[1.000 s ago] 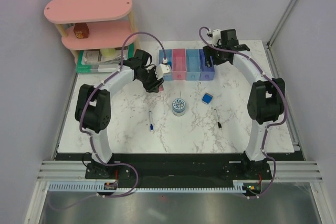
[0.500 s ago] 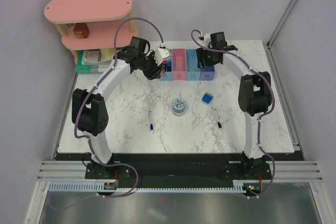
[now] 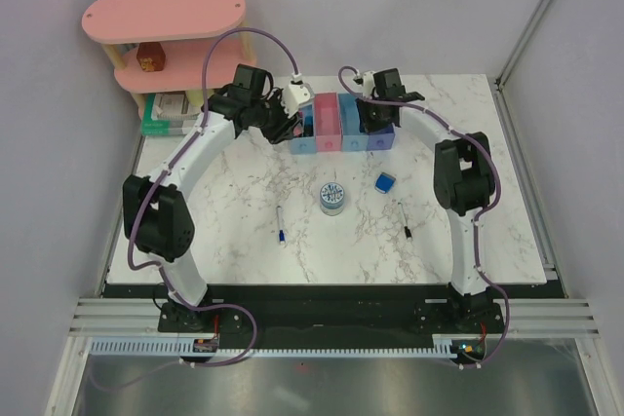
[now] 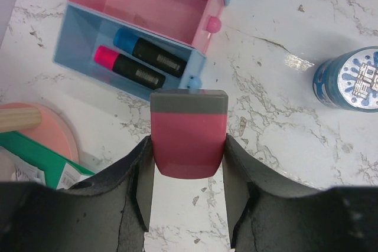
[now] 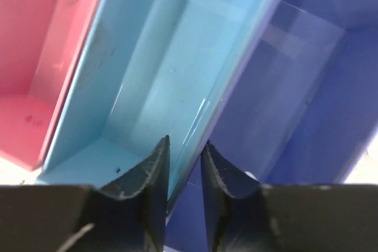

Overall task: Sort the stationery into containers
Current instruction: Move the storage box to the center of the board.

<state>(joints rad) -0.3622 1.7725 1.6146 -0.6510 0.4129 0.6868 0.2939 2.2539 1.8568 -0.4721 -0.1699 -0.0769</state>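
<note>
Nearest you on the bench [image 3: 234, 231], four things lie loose: the blue-capped pen [image 3: 280, 224] left of centre, the black pen [image 3: 404, 220] to the right, and between them, a little farther, the tin [image 3: 333, 198] and the blue block [image 3: 385, 182]. All four are well apart from both hands.

Your left hand [image 4: 188, 151] is grasping the eraser [image 4: 189, 122], pinched by its sides with its long axis running straight out past the fingertips toward the bins. The eraser hangs above bare marble, just short of the row. Directly beyond it is the left blue bin [image 4: 88, 28], which already holds two markers [image 4: 139, 69] lying along its length. The pink bin [image 4: 147, 4], next to it on the right, is bare inside. If you want the pink bin, the eraser has to go onward and a touch right. The bins are narrow, so keep it in line with their length.

Your right hand [image 5: 183, 146] is at the far right of the row, its fingers nearly together astride the wall shared by the second blue bin [image 5: 165, 75] and the dark blue bin [image 5: 295, 98]. I cannot tell whether they actually pinch it. Both of those bins look bare.
</note>
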